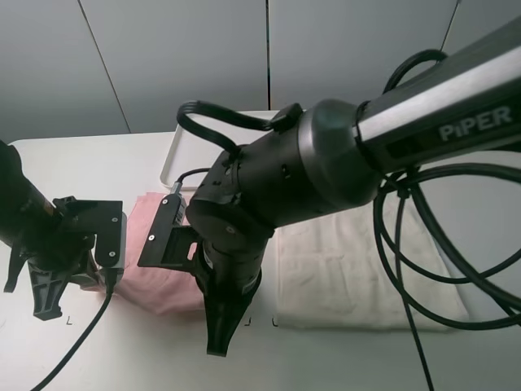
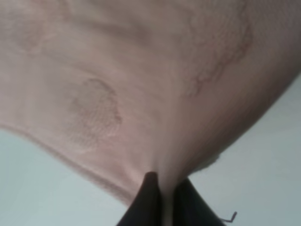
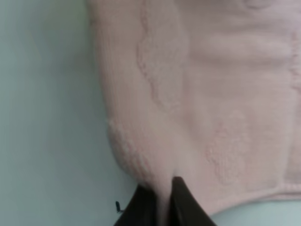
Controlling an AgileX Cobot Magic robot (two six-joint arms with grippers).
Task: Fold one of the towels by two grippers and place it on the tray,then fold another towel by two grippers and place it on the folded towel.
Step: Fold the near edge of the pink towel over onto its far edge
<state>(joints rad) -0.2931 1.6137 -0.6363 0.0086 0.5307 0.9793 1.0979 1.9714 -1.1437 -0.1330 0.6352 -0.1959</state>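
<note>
Pink towel (image 1: pixel 163 281) on table (image 1: pixel 106 167); left hand (image 2: pixel 165 190) and right hand (image 3: pixel 161 195) each pinching its edge, jaws closed on cloth.

pink towel (image 1: pixel 161 283) beside cream towel (image 1: pixel 354 269), white tray (image 1: pixel 189 155) behind

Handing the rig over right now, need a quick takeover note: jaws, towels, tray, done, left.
Left gripper: jaws shut on the pink towel at its edge.
Right gripper: same, shut on that towel.
Cream towel lies flat beside it; tray sits behind.
Done: both grasps.
Left: fold pink, put it on the tray, then fold cream and stack it on top.
</note>
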